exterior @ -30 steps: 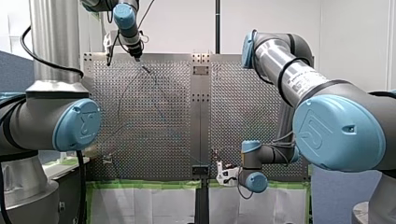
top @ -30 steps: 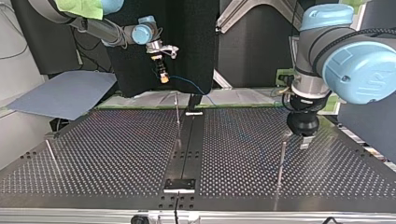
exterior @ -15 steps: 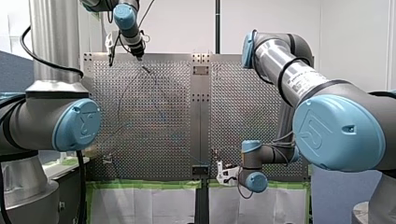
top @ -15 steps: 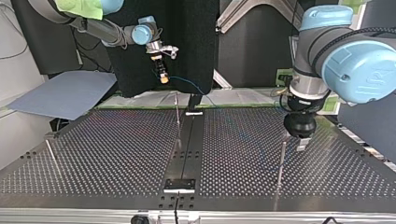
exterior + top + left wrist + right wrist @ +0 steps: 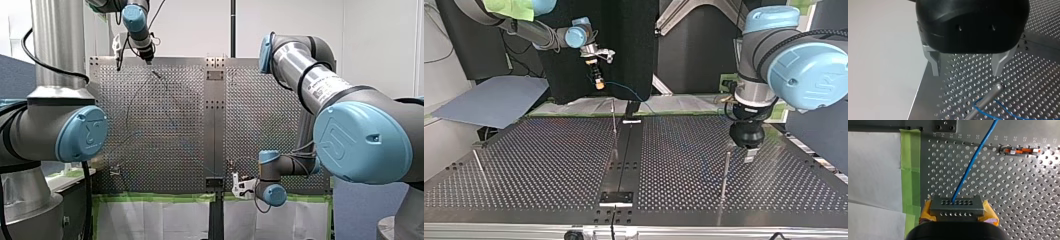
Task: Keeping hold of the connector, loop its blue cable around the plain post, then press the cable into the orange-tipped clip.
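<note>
My right tool (image 5: 958, 216) is clamped on the connector (image 5: 957, 205), its 2 yellow pads (image 5: 926, 211) pressing the ends of the grey block. It is held over the bench (image 5: 1023, 195), close to the edge lined with green tape (image 5: 910, 170). The blue cable (image 5: 970, 167) leaves the connector's face and runs ahead across the holes. The orange-tipped clip (image 5: 1020, 151) sits ahead and off to one side, apart from the cable. My left tool (image 5: 966, 73) hangs near the opposite edge of the bench, its 2 metal fingers (image 5: 935, 65) spread wide with nothing between them. Just beyond the fingertips stands the plain post (image 5: 988, 96), and the cable bends around its shaft.
</note>
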